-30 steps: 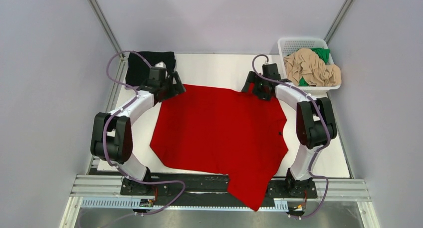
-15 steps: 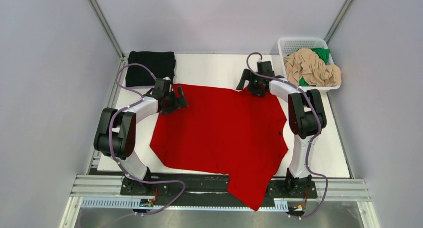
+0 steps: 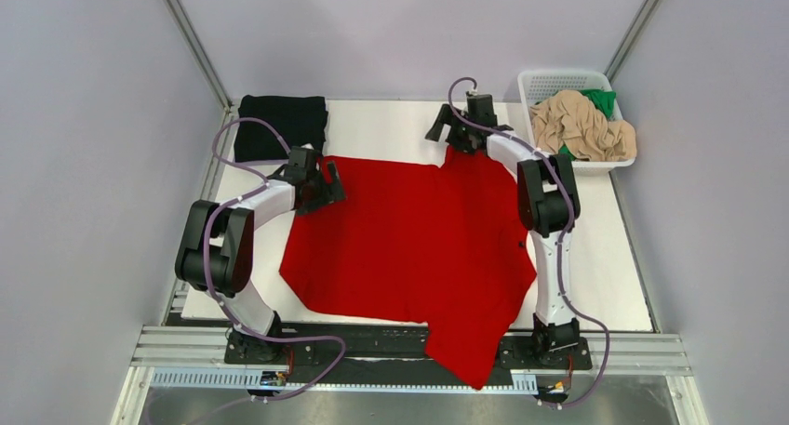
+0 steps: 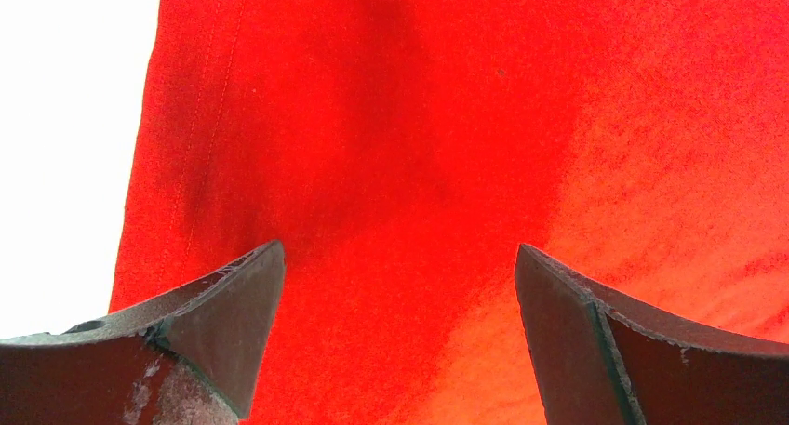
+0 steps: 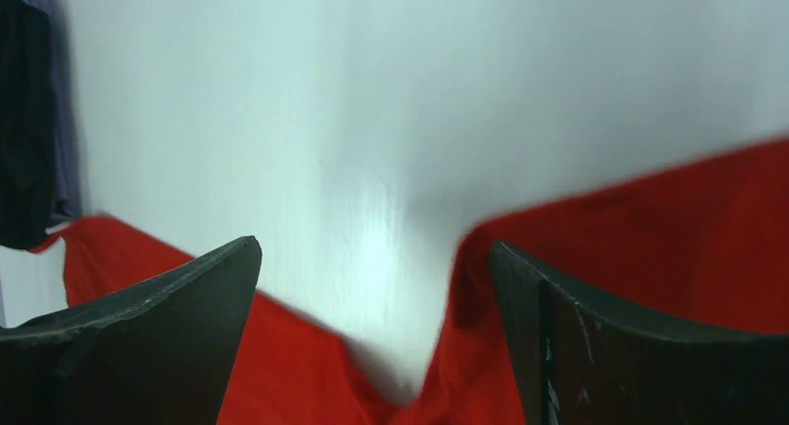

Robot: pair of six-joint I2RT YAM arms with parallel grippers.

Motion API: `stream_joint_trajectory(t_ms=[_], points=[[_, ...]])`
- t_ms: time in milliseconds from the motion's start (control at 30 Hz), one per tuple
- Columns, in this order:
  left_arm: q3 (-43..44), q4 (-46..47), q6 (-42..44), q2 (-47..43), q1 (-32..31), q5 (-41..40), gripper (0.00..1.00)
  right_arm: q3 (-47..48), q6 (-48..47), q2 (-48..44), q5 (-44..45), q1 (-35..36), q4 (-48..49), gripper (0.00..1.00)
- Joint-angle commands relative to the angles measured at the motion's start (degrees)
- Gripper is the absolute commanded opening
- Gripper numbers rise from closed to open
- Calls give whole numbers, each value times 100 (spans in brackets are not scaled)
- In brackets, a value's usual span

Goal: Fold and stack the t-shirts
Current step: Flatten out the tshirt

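A bright red t-shirt [image 3: 409,244] lies spread on the white table, and one part hangs over the front edge. My left gripper [image 3: 326,185] is open over the shirt's back left corner, with red cloth [image 4: 391,118] filling the space under its jaws [image 4: 400,258]. My right gripper [image 3: 445,130] is open just above the shirt's back right corner. Between its jaws [image 5: 372,248] I see a V-shaped gap in the red edge [image 5: 633,239] and bare table. A folded black t-shirt [image 3: 279,126] lies at the back left. Beige [image 3: 584,127] and green [image 3: 601,99] t-shirts are bunched in the basket.
The white lattice basket [image 3: 549,79] stands at the back right corner. The table [image 3: 391,127] has bare white surface behind the red shirt and along the right side [image 3: 605,276]. The black shirt's edge shows at the far left of the right wrist view [image 5: 23,118].
My right gripper has moved back and to the left, and the red shirt's back right corner now reaches further back. My left gripper shifted slightly nearer and stays over the back left corner.
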Motion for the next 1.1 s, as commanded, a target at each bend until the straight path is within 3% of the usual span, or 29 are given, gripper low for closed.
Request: stream_joint_trajectory(t_ms=[0,133,233,467,700,900,1067], points=[[256,-2,-26,60,12,-56,100,1193,231,566,12,133,544,100],[369,-3,-31,32,12,-76,100,2028,283,941,173,133,490,100],[506,-177,48,-79,12,-260,100,1855,65,577,221,137,389,100],[612,-216,155,-327,12,-149,100,-766,-436,-1703,1031,131,244,100],[1023,-524,372,61,12,186,100,-3256,-139,-3464,1912,70,-496,100],[1299,-373,185,606,16,188,100,-3775,-32,-3501,1827,-223,-985,100],[1697,-414,108,1210,134,218,100,-3251,-244,-2721,1547,-554,-993,100]])
